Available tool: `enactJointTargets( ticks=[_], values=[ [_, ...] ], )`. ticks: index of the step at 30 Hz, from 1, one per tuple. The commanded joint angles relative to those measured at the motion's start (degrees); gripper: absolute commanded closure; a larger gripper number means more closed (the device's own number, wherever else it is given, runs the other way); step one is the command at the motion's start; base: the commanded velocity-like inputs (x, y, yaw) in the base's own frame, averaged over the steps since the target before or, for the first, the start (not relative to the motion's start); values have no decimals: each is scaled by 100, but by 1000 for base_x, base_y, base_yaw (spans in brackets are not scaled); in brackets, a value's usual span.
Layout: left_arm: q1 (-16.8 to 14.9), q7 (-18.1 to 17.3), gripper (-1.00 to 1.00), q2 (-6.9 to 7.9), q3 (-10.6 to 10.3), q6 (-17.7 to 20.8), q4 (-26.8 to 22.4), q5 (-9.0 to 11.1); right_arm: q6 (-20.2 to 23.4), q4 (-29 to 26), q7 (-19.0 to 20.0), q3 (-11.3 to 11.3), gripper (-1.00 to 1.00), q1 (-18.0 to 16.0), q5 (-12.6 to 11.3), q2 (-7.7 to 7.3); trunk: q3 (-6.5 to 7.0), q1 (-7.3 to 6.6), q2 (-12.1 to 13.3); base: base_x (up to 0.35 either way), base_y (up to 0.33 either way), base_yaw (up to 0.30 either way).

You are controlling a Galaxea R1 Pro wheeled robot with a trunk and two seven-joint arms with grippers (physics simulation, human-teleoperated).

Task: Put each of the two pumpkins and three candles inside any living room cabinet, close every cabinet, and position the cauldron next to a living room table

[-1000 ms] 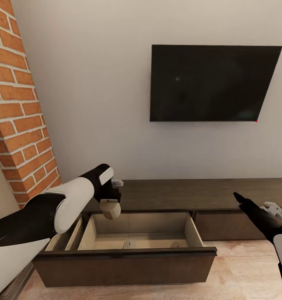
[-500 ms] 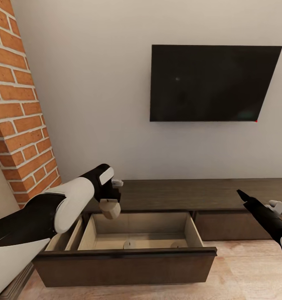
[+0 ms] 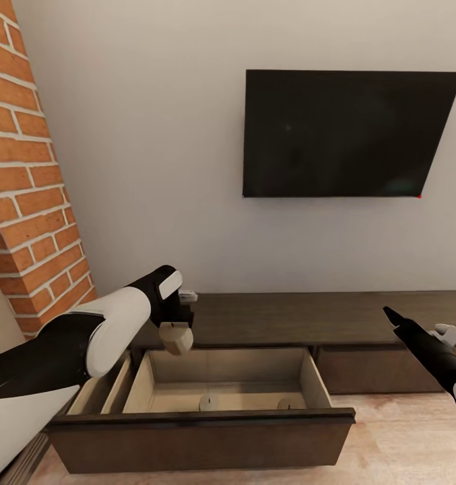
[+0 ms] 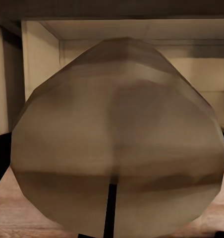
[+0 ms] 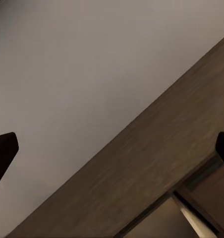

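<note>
Left gripper (image 3: 176, 329) clenches a candle (image 3: 176, 339) over the open cabinet drawer (image 3: 207, 438); released off-centre, it could strike the rim.

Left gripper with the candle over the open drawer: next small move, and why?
Probably lower it a little and open the jaws. In the head view the left gripper holds a candle above the back left corner of the open drawer, whose pale floor already carries two candles. Spare floor lies beneath it, so a short drop should land it inside.
</note>
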Motion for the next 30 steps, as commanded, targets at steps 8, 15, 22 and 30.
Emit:
enactJointTargets(
  ticks=[8,15,22,30],
  values=[
    [6,46,100,22,-1,13,-8,64,25,-9,-51,5,-100,-4,-61,1,-42,45,-83,29,0,0],
    [12,46,100,42,2,17,-8,62,25,-9,-51,7,-100,-4,-61,2,-168,198,-364,1,0,0],
    [13,23,100,43,2,16,-8,62,25,-9,-43,8,-100,-4,-61,-5,-294,352,-644,0,0,0],
    [13,19,100,43,2,16,-8,62,25,-9,-42,8,-100,-4,-61,-7,-437,528,-965,0,0,0]
  ],
)
